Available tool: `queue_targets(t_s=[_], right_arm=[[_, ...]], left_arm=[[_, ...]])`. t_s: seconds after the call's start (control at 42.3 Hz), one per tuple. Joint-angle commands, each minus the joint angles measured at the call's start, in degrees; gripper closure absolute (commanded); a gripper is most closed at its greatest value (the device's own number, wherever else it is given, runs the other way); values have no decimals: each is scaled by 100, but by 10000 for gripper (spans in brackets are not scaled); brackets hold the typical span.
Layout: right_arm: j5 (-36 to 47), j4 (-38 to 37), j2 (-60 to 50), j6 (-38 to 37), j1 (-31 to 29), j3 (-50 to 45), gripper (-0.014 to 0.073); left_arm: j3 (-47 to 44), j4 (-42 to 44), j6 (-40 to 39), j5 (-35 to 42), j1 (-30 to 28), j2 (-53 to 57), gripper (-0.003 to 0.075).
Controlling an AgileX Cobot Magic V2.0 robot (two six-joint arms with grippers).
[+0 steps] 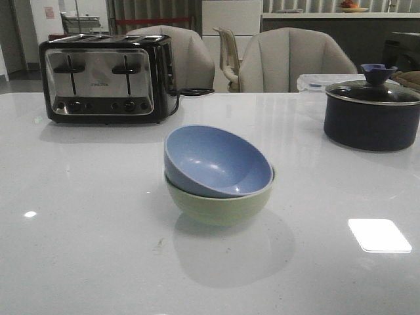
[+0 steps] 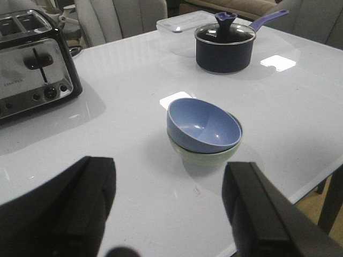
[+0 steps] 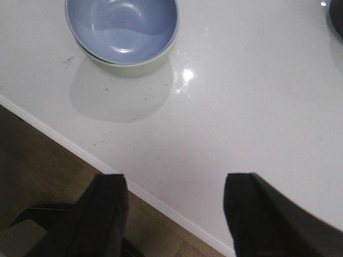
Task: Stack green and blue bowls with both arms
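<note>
Front view shows the dusty blue matte bowl (image 1: 220,161) nested, tilted, inside the pale sage green bowl (image 1: 220,205) mid-counter (image 1: 85,223). Both black grippers, left (image 2: 169,214) and right (image 3: 177,214), hang apart from them, jaws spread wide, holding nothing.

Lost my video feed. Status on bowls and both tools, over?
Left tool open, empty. Right tool open, empty. Blue bowl nested tilted in green bowl. Nothing obstructing.

White table (image 1: 79,216): green bowl (image 1: 220,205) sits centre, toaster (image 1: 105,79) at ten o'clock, dark lidded pot (image 1: 372,111) at two o'clock.
</note>
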State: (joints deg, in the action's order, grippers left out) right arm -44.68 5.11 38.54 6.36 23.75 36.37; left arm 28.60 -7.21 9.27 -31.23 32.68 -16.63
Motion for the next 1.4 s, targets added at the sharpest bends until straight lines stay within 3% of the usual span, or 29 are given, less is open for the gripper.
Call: queue_targets(t_s=[0.0, 0.189, 0.355, 0.946, 1.088, 1.372], right_arm=[[342, -6, -30, 36, -4, 160, 146], [342, -6, -30, 36, -4, 160, 410], [342, -6, -30, 36, -4, 160, 564], [301, -6, -30, 36, -4, 160, 559], [296, -6, -30, 36, -4, 160, 559], [296, -6, -30, 36, -4, 160, 559]], left_arm=[[139, 51, 0, 725, 41, -41, 286], [139, 160, 0, 723, 41, -41, 492], [139, 160, 0, 723, 41, -41, 624], [81, 160, 0, 723, 29, 108, 619], [-366, 332, 0, 1047, -531, 604, 619], [-2314, -121, -8, 2713, -2199, 1839, 619]])
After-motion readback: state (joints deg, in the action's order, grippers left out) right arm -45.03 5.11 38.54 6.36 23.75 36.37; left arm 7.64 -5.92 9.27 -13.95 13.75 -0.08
